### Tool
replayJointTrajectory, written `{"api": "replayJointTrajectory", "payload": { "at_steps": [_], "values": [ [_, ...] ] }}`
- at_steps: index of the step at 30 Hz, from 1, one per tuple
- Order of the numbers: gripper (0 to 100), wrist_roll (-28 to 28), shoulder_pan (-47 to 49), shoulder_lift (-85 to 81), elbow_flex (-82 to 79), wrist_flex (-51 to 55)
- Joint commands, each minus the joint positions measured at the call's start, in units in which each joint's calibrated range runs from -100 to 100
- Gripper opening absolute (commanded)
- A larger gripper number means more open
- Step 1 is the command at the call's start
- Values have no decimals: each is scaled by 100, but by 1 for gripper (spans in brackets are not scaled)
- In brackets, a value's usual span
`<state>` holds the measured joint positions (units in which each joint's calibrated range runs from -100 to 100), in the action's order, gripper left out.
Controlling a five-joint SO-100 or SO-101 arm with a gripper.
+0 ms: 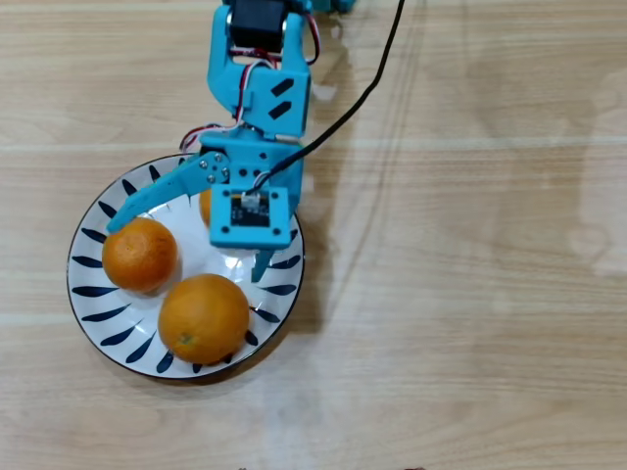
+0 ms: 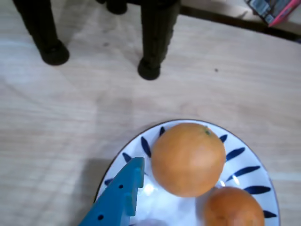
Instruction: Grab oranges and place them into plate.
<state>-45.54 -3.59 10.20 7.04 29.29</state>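
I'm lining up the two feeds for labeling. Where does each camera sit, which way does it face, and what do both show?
Overhead view: fixed above the wooden table, looking straight down on the plate; the blue arm and the open gripper show, partly covering a third orange.
Wrist view: rides on the arm, looking obliquely across the plate toward dark furniture legs; only one blue finger shows.
Shared: the plate, the larger orange and a smaller orange.

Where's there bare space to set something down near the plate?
The wooden table right of the plate is bare. The plate itself is crowded: oranges fill it and the open end effector hangs above.
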Motion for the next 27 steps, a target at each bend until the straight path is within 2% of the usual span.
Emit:
{"api": "replayJointTrajectory", "payload": {
  "at_steps": [1, 4, 8, 10, 13, 15, 16, 21, 27],
  "values": [
    [47, 372, 117, -995, 7, 643],
    [31, 670, 222, -1375, -20, 1029],
    [0, 1125, 351, -1950, -56, 1803],
    [6, 1386, 456, -2347, -373, 2181],
    [1, 1799, 536, -3150, -1333, 2353],
    [2, 2155, 673, -3818, -2284, 2344],
    [2, 2531, 770, -4562, -3271, 2181],
    [2, 3665, 964, -6506, -5742, 1562],
    [2, 3822, 972, -8991, -8377, 1640]
  ]
}}
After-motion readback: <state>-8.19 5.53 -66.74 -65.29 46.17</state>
